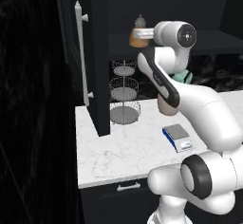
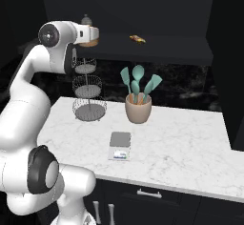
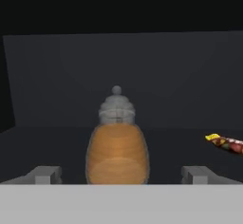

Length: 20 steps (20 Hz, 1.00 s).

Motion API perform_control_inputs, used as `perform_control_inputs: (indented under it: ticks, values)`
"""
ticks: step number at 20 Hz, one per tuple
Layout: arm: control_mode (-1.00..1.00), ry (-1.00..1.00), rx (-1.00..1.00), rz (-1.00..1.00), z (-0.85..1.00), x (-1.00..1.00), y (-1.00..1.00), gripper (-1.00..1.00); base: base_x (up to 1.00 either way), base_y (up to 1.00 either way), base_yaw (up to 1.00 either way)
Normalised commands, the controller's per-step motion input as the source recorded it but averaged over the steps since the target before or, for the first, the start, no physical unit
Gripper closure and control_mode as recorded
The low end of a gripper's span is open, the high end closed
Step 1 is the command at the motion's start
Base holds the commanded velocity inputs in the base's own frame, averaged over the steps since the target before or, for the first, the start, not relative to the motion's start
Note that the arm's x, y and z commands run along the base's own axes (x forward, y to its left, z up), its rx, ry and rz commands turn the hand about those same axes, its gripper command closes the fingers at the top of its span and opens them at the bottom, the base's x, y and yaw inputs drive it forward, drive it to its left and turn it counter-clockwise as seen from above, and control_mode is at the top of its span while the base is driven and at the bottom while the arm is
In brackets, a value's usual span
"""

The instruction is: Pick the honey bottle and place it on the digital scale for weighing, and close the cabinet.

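Gripper (image 3: pixel 118 174) spread wide, fingers (image 3: pixel 46 174) well apart either side of the honey bottle (image 3: pixel 117 154), not touching it. Bottle upright on the dark shelf of the open cabinet (image 1: pixel 98 76), centred between the tips. Digital scale (image 1: pixel 178 137) below on the marble counter (image 1: pixel 123 152), bare.

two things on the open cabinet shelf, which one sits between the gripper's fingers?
The amber beehive-shaped honey bottle with the grey cap, upright between the open gripper's fingers. The small yellow-and-red packet lies flat on the shelf, off to one side.
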Motion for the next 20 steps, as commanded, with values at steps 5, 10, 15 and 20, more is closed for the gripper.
perform_control_inputs:
  ticks: [5,10,15,20]
  values:
    - [-1.00,0.00,0.00,0.00,0.00,0.35,0.00,-1.00,0.00,0.00,0.00]
    - [-1.00,0.00,0.00,0.00,0.00,0.36,0.01,-1.00,0.00,0.00,0.00]
    - [-1.00,0.00,0.00,0.00,0.00,0.41,0.08,-1.00,0.00,0.00,0.00]
    - [-1.00,0.00,0.00,0.00,0.00,0.33,0.09,-1.00,0.00,0.00,0.00]
